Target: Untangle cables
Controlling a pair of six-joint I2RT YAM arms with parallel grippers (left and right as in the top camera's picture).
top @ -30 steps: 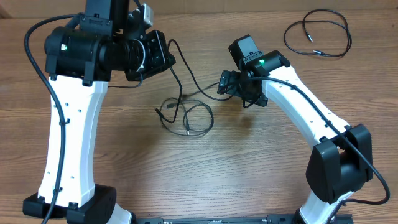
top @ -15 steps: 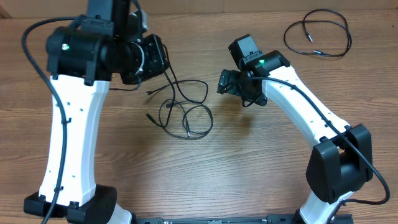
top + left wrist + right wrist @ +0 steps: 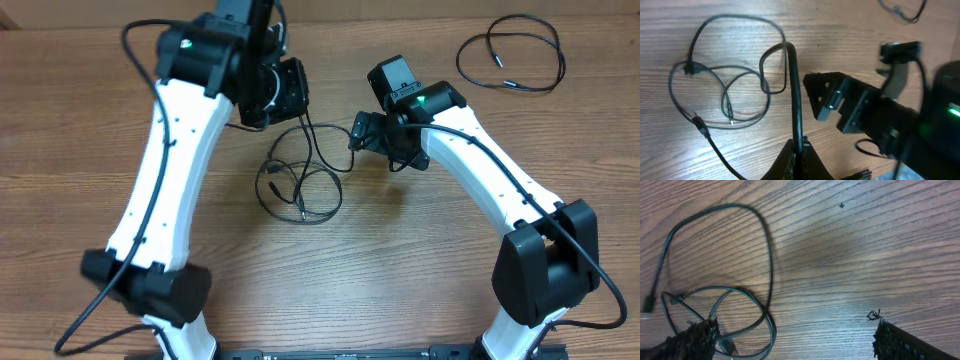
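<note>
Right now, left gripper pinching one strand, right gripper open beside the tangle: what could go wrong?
1. The left gripper is shut on one strand that runs into crossed loops; pulling could tighten them or drag the whole bundle.
2. The open right gripper sits close beside that strand; the arms could collide, or the strand could snag on it.

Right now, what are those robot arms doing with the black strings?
They're working on untangling cables. The left gripper is shut on one strand, which runs up to it from the knotted loops in the middle of the table. The right gripper is open beside the tangle and holds nothing. One more cable lies by itself in the far right corner.
</note>
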